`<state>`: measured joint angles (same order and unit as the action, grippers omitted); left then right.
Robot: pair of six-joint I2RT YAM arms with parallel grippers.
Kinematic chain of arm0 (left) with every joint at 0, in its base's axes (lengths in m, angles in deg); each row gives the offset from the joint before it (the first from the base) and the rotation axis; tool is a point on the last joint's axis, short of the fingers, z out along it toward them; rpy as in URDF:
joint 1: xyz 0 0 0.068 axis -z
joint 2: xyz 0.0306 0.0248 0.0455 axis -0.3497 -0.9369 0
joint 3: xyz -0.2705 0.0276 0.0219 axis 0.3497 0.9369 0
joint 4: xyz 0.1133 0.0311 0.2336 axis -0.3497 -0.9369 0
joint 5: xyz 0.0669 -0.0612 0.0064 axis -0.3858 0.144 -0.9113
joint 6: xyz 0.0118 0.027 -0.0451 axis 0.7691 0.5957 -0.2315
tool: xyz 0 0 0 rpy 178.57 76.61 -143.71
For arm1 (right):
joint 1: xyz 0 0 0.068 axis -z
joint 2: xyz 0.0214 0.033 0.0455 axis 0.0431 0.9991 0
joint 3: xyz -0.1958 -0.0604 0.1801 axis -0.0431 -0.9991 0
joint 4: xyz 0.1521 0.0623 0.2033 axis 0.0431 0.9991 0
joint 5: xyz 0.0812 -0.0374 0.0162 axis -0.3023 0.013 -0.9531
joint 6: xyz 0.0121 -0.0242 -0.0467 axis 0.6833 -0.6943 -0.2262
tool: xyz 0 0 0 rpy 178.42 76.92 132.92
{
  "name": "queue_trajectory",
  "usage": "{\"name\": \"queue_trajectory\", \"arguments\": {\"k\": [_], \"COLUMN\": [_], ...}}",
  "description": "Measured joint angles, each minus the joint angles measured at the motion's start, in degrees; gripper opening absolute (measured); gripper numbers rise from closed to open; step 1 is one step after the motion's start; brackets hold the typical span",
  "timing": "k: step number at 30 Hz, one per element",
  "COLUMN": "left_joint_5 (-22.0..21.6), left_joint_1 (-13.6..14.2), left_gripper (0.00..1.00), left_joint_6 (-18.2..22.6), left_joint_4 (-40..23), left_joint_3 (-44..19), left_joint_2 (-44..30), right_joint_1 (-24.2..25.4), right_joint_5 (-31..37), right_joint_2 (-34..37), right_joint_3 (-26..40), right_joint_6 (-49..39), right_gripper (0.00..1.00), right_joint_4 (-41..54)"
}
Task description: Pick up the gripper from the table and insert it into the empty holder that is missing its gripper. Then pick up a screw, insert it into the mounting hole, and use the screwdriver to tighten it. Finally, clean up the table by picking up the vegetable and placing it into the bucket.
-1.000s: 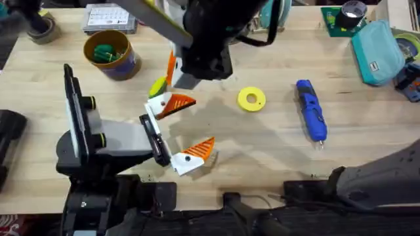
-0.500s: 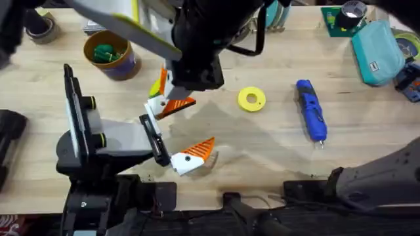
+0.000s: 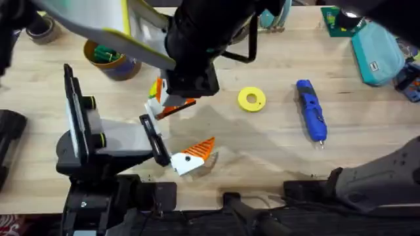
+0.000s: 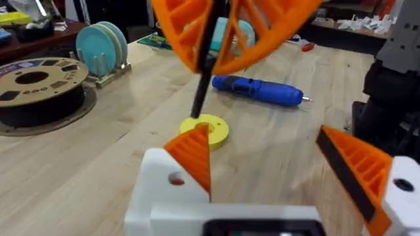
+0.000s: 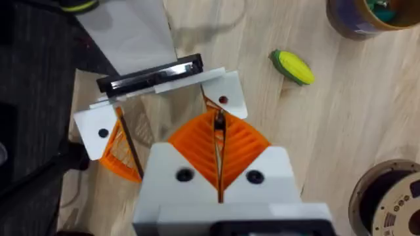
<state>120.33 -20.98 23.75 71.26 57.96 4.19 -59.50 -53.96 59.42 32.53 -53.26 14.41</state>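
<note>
My left gripper [image 3: 198, 124] [image 4: 275, 170] is held open above the table [image 3: 275, 151], and both of its white jaw blocks carry orange ribbed tips. My right gripper [image 5: 220, 157] [image 4: 226, 39] hovers over the far block [image 5: 222, 95], shut on a thin dark screw [image 4: 202, 85]. The screw points down at that block's mounting hole. Beside the blocks lies the yellow-green vegetable [image 5: 293, 67] [image 3: 151, 86]. The bucket [image 3: 125, 67] [image 5: 367, 16] stands beyond it, partly under the right arm [image 3: 197, 46]. The blue screwdriver [image 3: 311, 110] [image 4: 259, 90] lies off to the right.
A flat yellow ring [image 3: 251, 99] [image 4: 209, 128] lies between the grippers and the screwdriver. Dark green pieces [image 3: 100, 52] sit in the bucket. A filament spool [image 4: 36, 85], a rack of teal plates [image 4: 102, 49] and a teal pouch [image 3: 377, 49] line the far edge.
The right arm has moved left and lower, onto the left gripper's far jaw block. It now covers more of the bucket and the vegetable. The left arm has stayed still.
</note>
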Motion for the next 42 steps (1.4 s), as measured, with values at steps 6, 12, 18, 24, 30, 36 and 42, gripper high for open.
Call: {"name": "queue_trajectory", "arguments": {"k": [6, 12, 18, 24, 30, 36, 42], "left_joint_5": [0.00, 0.01, 0.00, 0.00, 0.00, 0.02, 0.00], "left_joint_1": [0.00, 0.00, 0.00, 0.00, 0.00, 0.00, 0.00], "left_gripper": [0.986, 0.986, 0.986, 0.986, 0.986, 0.985, 0.986], "left_joint_6": [-0.01, -0.02, -0.02, 0.00, 0.00, -0.02, -0.01], "left_joint_4": [0.00, 0.00, 0.00, 0.00, 0.00, 0.00, 0.00], "left_joint_3": [0.00, 0.00, 0.00, 0.00, 0.00, 0.00, 0.00], "left_joint_2": [-0.02, 0.00, 0.00, 0.00, 0.00, 0.00, 0.00], "right_joint_1": [-0.14, -0.14, -0.14, -0.14, -0.14, -0.14, -0.14], "right_joint_5": [0.00, 0.04, 0.68, 0.70, 0.70, 0.70, 0.71], "right_joint_2": [0.01, 0.01, 0.01, 0.01, 0.33, 1.66, 2.86], "right_joint_3": [0.00, 0.00, 0.00, 0.00, 0.00, 0.02, 0.02], "right_joint_6": [0.01, 0.02, 0.00, 0.00, 0.00, 0.00, 0.00], "right_gripper": [0.006, 0.006, 0.006, 0.006, 0.006, 0.006, 0.006], "right_joint_4": [0.04, 0.44, 0.99, 0.99, 0.95, 0.90, 0.90]}}
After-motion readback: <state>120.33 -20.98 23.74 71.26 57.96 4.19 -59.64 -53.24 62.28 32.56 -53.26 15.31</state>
